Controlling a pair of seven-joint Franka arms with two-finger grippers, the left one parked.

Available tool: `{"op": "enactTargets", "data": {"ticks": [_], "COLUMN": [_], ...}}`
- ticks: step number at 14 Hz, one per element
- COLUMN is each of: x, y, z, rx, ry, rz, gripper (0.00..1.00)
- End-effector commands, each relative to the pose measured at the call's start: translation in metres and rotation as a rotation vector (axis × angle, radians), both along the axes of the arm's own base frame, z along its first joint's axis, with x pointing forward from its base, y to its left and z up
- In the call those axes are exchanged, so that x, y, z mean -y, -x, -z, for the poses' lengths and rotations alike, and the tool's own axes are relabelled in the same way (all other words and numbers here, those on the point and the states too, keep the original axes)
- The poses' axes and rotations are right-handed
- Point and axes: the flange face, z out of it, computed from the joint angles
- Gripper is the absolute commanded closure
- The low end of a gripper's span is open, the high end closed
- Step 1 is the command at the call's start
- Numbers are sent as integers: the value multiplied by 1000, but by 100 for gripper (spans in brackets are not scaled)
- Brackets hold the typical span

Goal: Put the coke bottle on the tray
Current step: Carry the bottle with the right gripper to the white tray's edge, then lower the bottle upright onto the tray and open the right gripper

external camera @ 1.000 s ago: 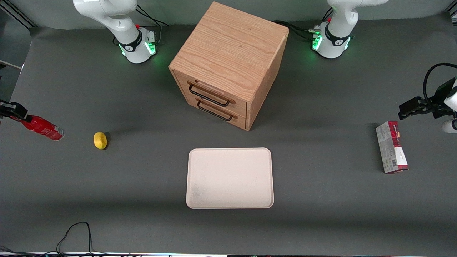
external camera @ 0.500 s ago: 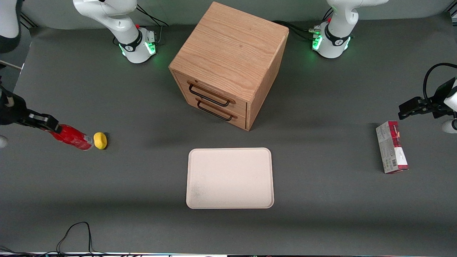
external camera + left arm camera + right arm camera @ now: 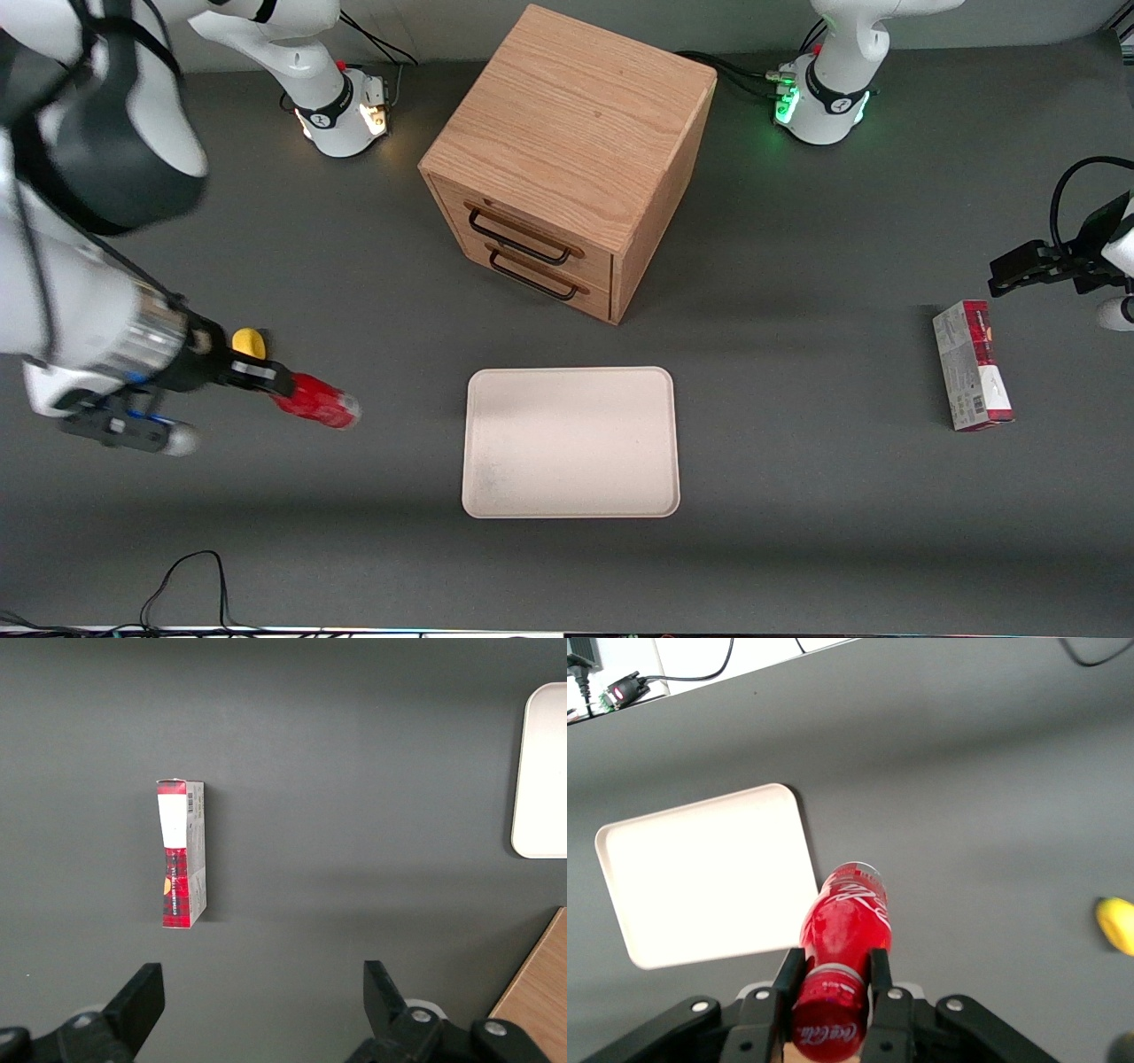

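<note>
Red coke bottle (image 3: 316,400) — pinched by tool (image 3: 266,376) | lemon (image 3: 249,343) half-hidden | tray (image 3: 570,441) apart

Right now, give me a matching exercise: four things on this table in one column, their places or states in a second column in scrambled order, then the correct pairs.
Things:
1. coke bottle
2. tray
3. lemon
4. carton

Places or states:
A. lying toward the parked arm's end of the table
B. flat, bare, in front of the drawer cabinet
C. clamped at its neck in the gripper, off the tray
D. partly hidden by the working arm

Pairs: 1-C, 2-B, 3-D, 4-A
</note>
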Motion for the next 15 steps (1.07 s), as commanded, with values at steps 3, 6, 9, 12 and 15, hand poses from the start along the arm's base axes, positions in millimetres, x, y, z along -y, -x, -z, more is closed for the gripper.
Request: {"op": "enactTargets", "data": {"ticks": [3, 6, 9, 12, 15], "x": [-107, -133, -145, -152, -158], "y": [-18, -17, -21, -26, -28], "z": [70, 99, 136, 168, 186], "rx": [104, 112, 101, 122, 146], "ry": [40, 49, 56, 75, 87], "rz": [38, 20, 2, -14, -31], "gripper": [100, 100, 100, 100, 100]}}
